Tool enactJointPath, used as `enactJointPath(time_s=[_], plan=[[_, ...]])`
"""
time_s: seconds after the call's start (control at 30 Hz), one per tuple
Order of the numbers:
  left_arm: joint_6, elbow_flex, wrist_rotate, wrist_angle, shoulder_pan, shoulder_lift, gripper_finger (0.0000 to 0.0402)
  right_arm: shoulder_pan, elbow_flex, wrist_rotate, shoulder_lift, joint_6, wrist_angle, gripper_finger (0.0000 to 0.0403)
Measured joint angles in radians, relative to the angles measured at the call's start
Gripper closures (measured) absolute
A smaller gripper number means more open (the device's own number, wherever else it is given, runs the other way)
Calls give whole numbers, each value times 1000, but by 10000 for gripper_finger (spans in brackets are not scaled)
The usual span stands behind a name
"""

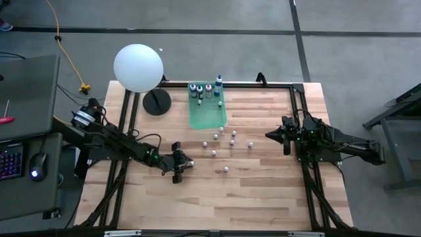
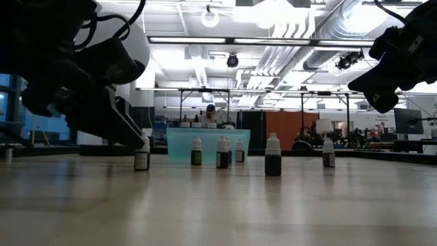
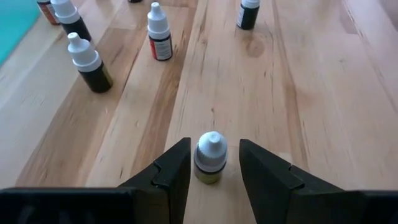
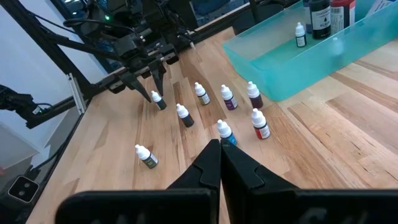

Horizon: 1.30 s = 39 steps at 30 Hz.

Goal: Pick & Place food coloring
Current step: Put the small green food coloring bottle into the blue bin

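Your left gripper has its fingers spread around a white-capped food coloring bottle upright on the counter, lower centre of frame, gaps either side; right gripper fingers clenched empty.

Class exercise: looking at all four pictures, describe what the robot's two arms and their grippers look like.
Both arms are black, jointed and slim, with black cables looped along them. The left gripper and right gripper each end in two dark, wedge-shaped fingers. A small green light glows on each arm near the wrist.

White-capped bottles, translucent green tray
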Motion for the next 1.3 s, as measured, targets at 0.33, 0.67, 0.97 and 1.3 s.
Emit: enactJointPath(time_s=[0.33, 0.67, 0.97, 1.3], plan=[[-14, 0, 2, 18, 0, 0, 268, 0, 0, 0, 0, 0, 0, 402], [-23, 0, -5, 10, 0, 0, 268, 0, 0, 0, 0, 0, 0, 402], [-29, 0, -6, 10, 0, 0, 311, 0, 0, 0, 0, 0, 0, 402], [-29, 0, -3, 14, 0, 0, 354, 0, 0, 0, 0, 0, 0, 402]])
